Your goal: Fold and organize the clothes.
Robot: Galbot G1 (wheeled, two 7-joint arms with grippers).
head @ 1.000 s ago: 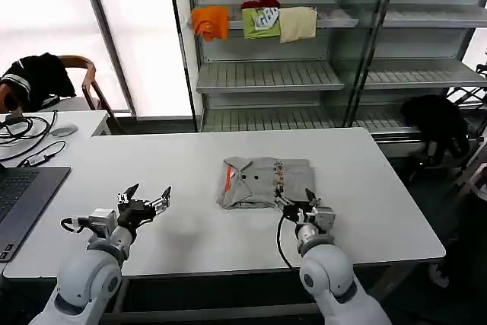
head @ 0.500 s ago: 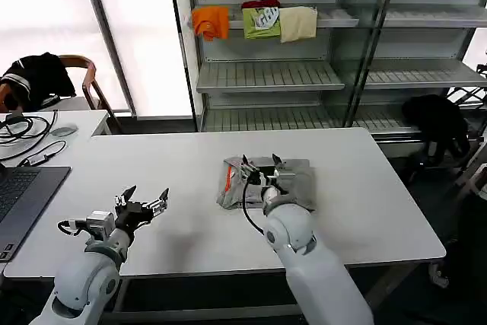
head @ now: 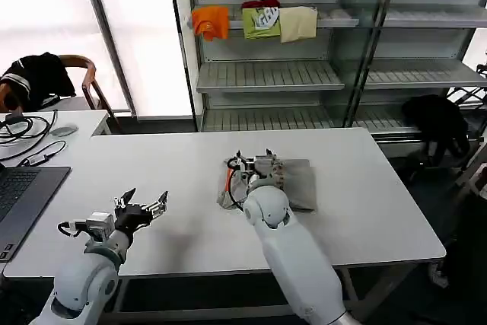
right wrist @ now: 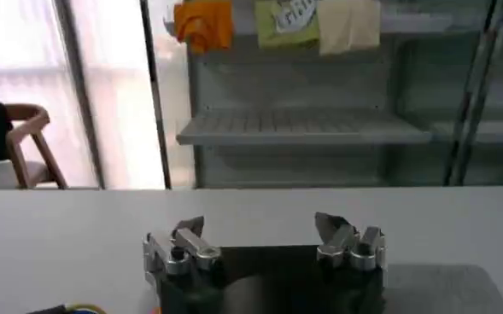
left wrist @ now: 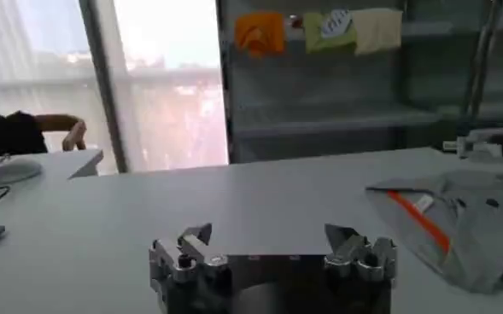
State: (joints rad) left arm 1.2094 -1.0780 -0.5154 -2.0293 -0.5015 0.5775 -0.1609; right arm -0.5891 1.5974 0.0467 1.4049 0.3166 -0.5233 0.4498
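1. A dark laptop sat at the far left on a side desk, with black cables behind it.
2. The left gripper hovered over the left part of the white rectangular table, fingers spread wide, holding nothing; bare tabletop lay all round it.
3. The light grey folded T-shirt with orange neck lining lay mid-table, well apart from the front and right edges.
4. The right gripper was over the shirt's left half, fingers apart, nothing between them.
5. On the grey metal shelving behind, the top shelf held orange, green and cream garments; the lower shelves were bare.
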